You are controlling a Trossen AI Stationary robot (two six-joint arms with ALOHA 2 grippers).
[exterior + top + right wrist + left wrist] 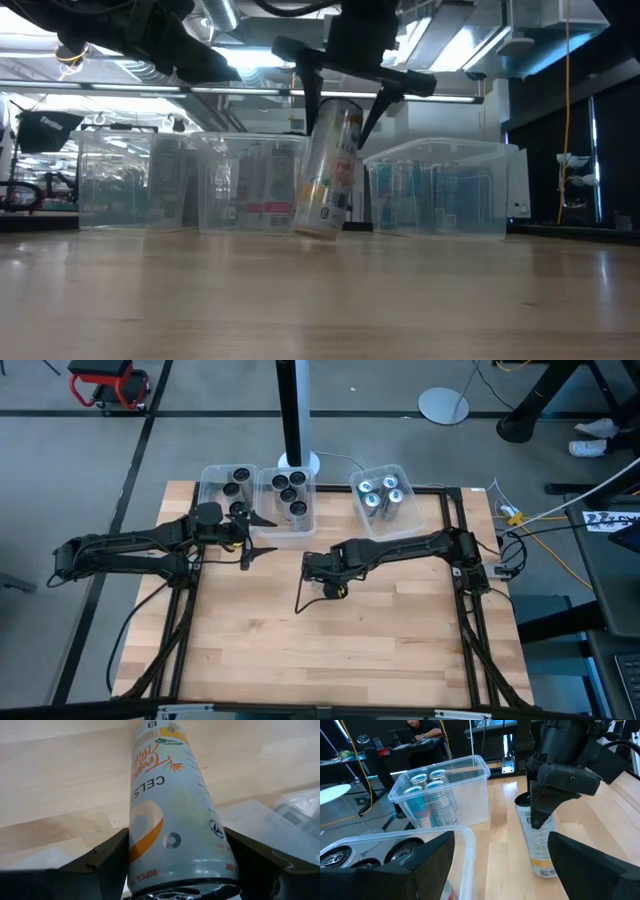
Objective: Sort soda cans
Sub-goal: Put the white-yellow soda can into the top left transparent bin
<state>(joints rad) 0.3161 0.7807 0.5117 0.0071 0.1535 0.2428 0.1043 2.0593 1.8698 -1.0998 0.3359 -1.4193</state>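
The right gripper [172, 865] has its jaws pinching the top of a tall silver can [170, 815], which leans tilted with its lower rim on the wooden surface [340, 650], in front of the middle clear bin [288, 510] of dark cans [290, 495]. The left gripper [262, 535] hangs just in front of that same bin, jaws spread and holding nothing. To the middle bin's right, well apart from the held can, a third bin [385, 520] holds silver cans [380, 495]; to its left, another bin [215, 485] holds dark cans.

You're in a lab or workshop: bare grey floor [60, 470] with taped lines, a red rolling stool [108, 382] upper left, yellow cables [560, 510] at right, exposed ceiling ducts [450, 40], and a wooden workbench [330, 650] on black framing.
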